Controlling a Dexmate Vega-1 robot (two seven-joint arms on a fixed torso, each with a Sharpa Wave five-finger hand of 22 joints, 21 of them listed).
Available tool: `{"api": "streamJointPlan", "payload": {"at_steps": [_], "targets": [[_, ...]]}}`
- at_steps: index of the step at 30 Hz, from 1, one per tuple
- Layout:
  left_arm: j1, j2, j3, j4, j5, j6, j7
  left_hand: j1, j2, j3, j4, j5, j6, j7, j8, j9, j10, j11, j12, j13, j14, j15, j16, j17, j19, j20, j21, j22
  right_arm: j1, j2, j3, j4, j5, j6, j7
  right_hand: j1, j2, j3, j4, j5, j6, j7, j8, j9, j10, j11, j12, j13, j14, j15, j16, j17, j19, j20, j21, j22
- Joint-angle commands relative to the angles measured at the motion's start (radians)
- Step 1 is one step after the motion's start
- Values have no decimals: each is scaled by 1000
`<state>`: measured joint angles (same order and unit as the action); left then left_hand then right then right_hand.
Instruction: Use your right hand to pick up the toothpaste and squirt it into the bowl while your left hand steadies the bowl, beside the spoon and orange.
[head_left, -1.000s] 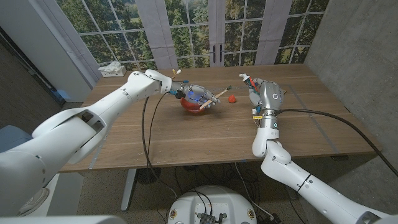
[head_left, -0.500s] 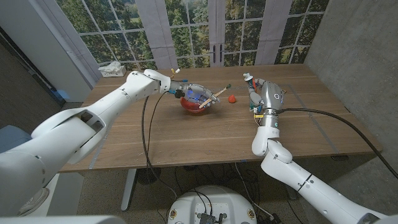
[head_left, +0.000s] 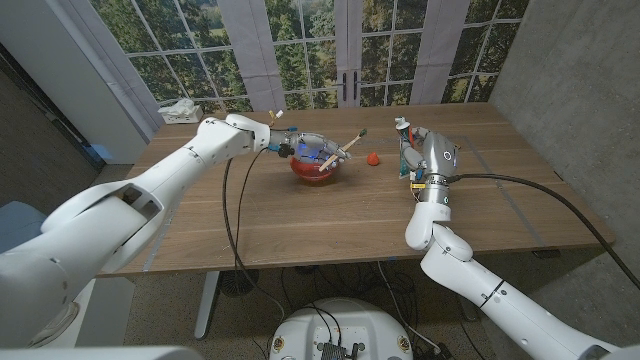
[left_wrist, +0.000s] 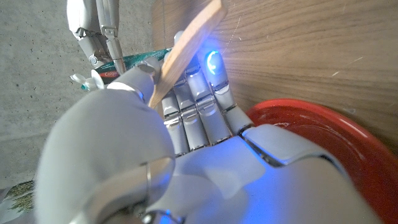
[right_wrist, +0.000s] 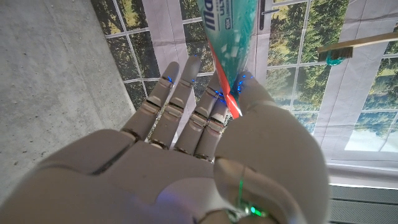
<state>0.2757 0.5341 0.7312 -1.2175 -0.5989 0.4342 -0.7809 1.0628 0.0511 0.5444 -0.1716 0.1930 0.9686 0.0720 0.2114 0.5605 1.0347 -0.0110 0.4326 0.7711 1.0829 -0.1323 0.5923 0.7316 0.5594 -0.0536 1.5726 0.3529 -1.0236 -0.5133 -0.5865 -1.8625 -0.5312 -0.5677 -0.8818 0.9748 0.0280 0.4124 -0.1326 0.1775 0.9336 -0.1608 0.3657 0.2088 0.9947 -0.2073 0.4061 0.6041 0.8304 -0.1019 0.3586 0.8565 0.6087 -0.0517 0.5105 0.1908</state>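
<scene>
- The right hand (head_left: 424, 152) holds the toothpaste (right_wrist: 229, 31) off the bench (head_left: 330, 215), well to the right of the bowl (head_left: 318, 170). In the right wrist view the tube sits pinched between the thumb and the curled fingers (right_wrist: 180, 106), its printed body reaching up past the fingertips.
- The tube is raised and not yet over the bowl, so I judge the pick-up done and the tube as being held nearly still; teal paste already sits on the toothbrush's bristles.
- The left hand (head_left: 296, 147) is held in the air above the bowl, holding a toothbrush. In the left wrist view its fingers (left_wrist: 205, 106) and thumb hold the brush, clear of the red rim.
- The toothbrush (head_left: 340, 153), a wooden one, is held over the bowl with its head pointing up and right, across the side the tube would likely approach from; the head could get in the way.
- The orange (head_left: 373, 157) lies on the bench between the bowl and the right hand, just beside the bowl.
</scene>
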Motion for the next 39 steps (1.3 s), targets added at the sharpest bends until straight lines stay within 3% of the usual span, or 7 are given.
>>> {"api": "streamJointPlan", "payload": {"at_steps": [1,14,31,39], "targets": [[55,39,-46,-94,-40,41,94,114,118,10,0,4,17,12,5,-1,179,-157,-6,-5,32,-97,-2,-2,-7,-93,4,0,-12,-1,18,-14,44,13,5,-6,-2,-2,2,-1,0,7,0,0,0,4,-6,1,-3,-113,-3,3,-2,-18,7,0],[116,99,-83,-245,-50,94,265,111,118,13,0,4,15,10,3,-5,179,-158,-17,-18,32,-97,-8,-7,-8,-93,4,-1,-28,-8,35,-44,76,-1,26,-9,1,-3,-2,-1,6,9,2,0,4,4,-7,3,-2,-113,-3,5,-3,-16,9,0],[178,148,-121,-351,-65,105,405,105,118,16,1,2,13,7,3,-11,179,-159,-31,-31,32,-96,-10,-7,-10,-94,4,-2,-38,-14,44,-79,106,-60,63,-13,4,-5,-5,-2,8,12,2,0,6,4,-10,6,-2,-112,-4,7,-3,-13,11,0],[193,165,-131,-385,-68,118,453,103,118,17,1,2,13,6,3,-13,181,-159,-32,-30,31,-96,-12,-9,-11,-94,4,-2,-33,-23,35,-110,112,-146,108,-20,4,-8,-5,-3,8,17,1,0,5,9,-12,9,-1,-109,-3,9,-4,-9,13,1]]}}
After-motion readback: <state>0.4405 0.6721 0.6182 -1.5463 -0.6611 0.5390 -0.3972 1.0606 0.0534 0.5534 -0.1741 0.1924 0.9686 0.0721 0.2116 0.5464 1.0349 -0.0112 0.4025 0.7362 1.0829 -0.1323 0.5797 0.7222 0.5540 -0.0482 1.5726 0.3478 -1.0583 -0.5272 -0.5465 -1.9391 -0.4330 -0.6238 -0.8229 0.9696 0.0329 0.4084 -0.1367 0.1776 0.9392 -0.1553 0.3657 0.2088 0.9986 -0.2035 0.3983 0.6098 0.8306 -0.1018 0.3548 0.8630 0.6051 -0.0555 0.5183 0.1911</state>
